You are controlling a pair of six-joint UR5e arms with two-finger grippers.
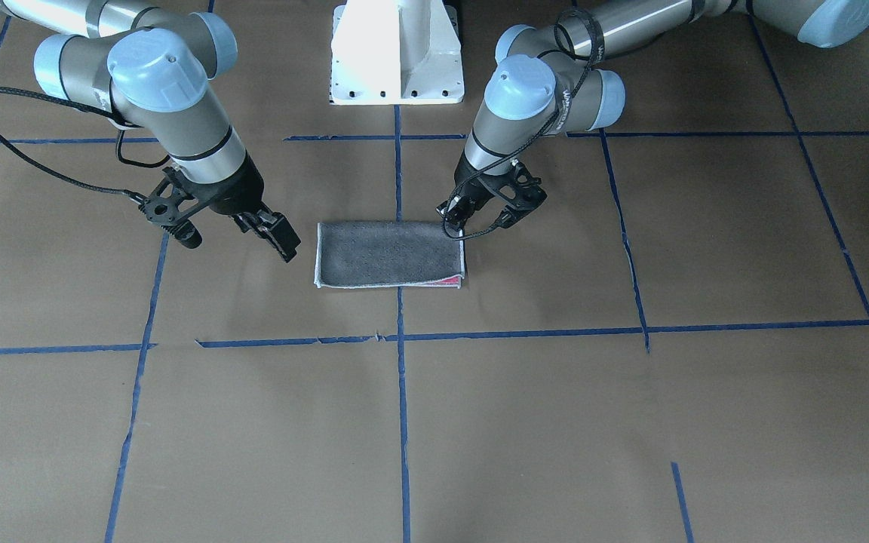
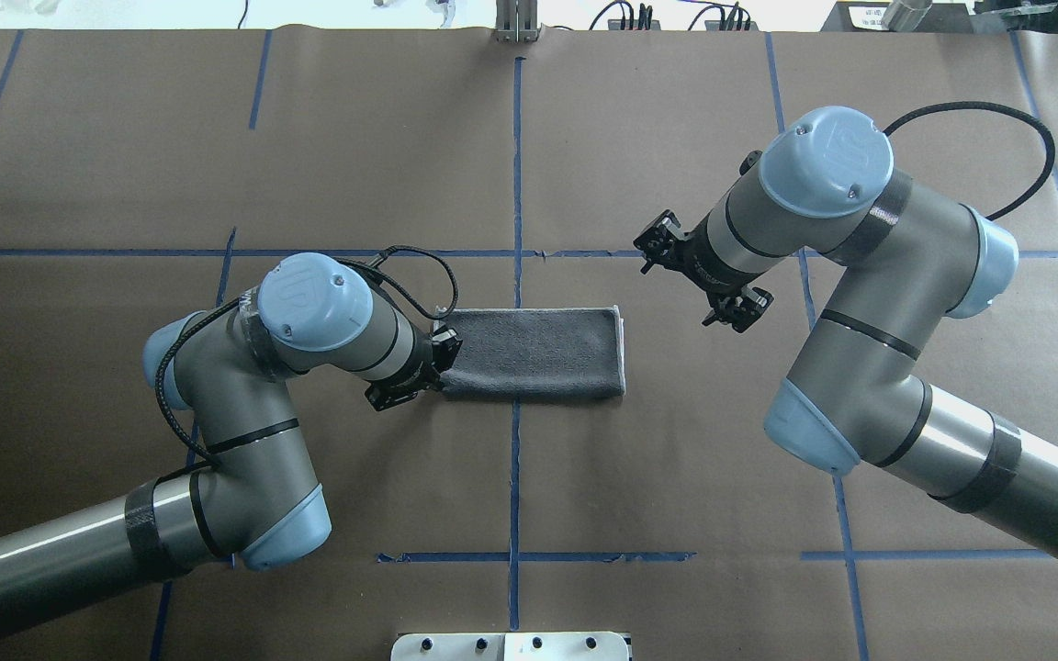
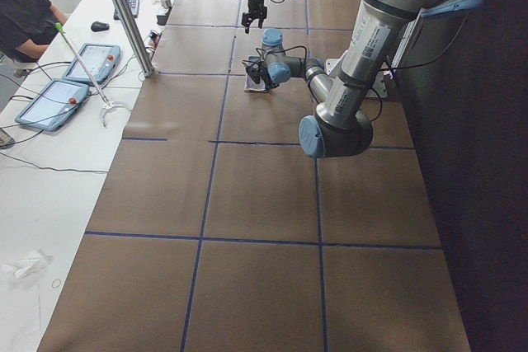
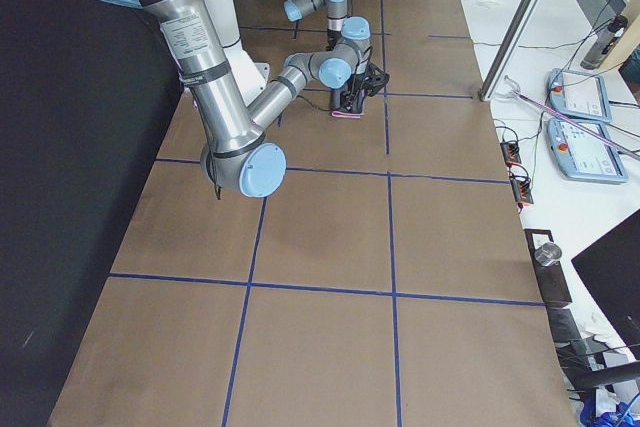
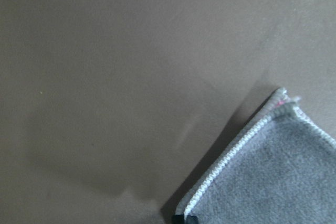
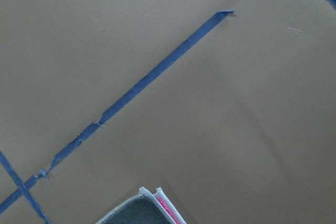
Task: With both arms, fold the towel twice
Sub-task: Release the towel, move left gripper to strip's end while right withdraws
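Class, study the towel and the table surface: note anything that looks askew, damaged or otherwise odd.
Only small things. The towel lies folded grey side out, but its layers are slightly misaligned: a pink sliver shows at one corner. The blue tape on the table is ragged and broken in places.

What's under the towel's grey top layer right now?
A pink strip peeks out at one corner of the towel, so another layer lies beneath. The rest of it is covered by the grey face.
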